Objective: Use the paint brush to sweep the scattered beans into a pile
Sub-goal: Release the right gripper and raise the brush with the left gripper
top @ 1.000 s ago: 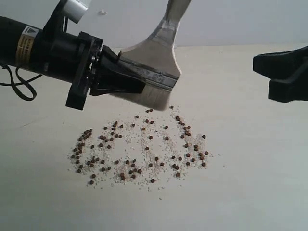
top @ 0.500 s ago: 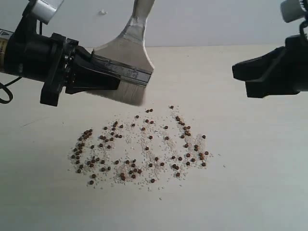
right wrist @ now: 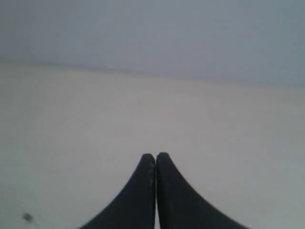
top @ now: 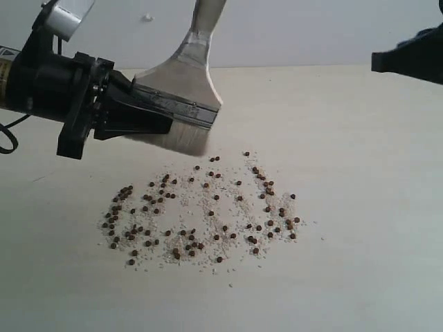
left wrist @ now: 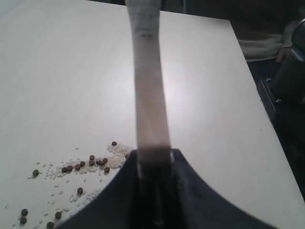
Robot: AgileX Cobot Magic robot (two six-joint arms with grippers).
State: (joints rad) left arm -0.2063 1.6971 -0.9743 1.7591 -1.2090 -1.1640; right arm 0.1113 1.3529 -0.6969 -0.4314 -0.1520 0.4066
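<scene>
left hand (top: 173,115): clamped on paint brush (top: 181,76) | brush: well above table and beans (top: 201,214) | right hand (right wrist: 156,160): closed tight, empty

Surroundings: work surface and background only.
Pale cream table (top: 360,263), matte and plain, meets a grey-white wall (top: 311,28) carrying one small light mark (top: 147,16). In the left wrist view, a person in a beige sweater (left wrist: 267,43) stands beyond the table's far edge.
</scene>
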